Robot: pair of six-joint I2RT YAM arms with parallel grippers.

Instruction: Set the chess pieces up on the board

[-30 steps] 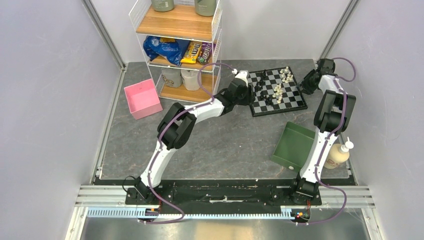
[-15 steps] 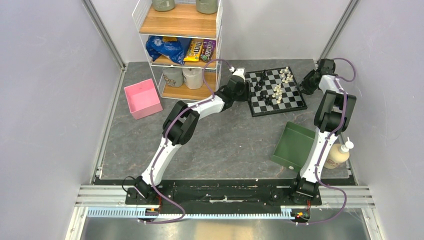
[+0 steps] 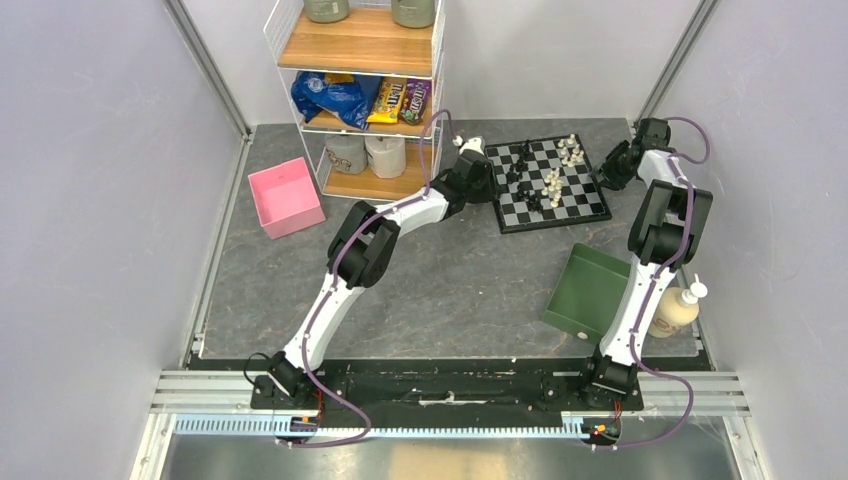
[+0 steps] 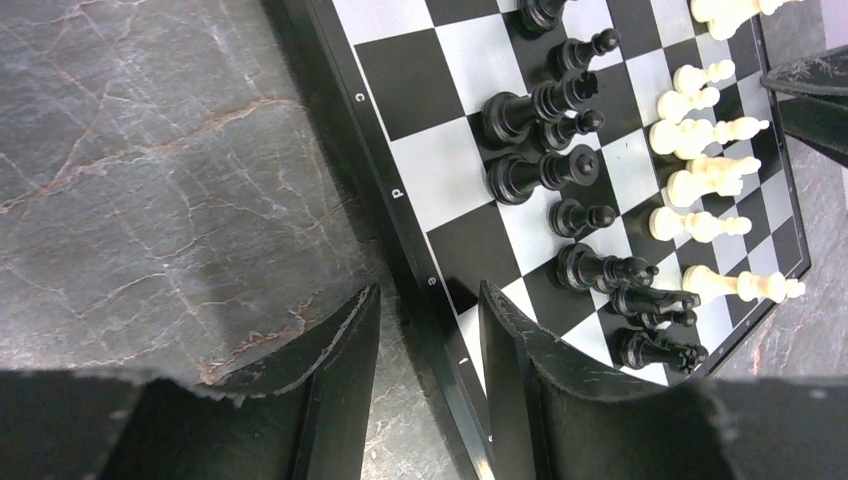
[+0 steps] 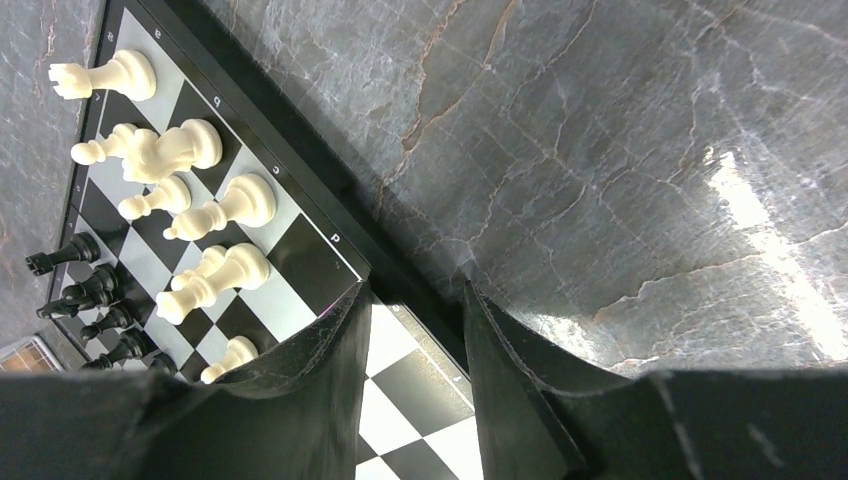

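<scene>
**A:** Any writing on the chessboard (image 4: 372, 130)?

**B:** Small white file letters on its black rim. The left wrist view gives c, d and e, one after another along the edge. A 4th mark past e is cut too short to read.

**A:** And the right wrist view?

**B:** Letters again on the rim of the opposite edge, starting at the corner square, too small to read for sure.

**A:** Any brands?

**B:** In the top view, a yellow packet (image 3: 384, 104) and a brown packet (image 3: 412, 99) on the wire shelf (image 3: 350, 50) carry lettering that looks like m&m's, too small to be sure. The pump bottle (image 3: 674, 310) has a label I cannot read.
</scene>
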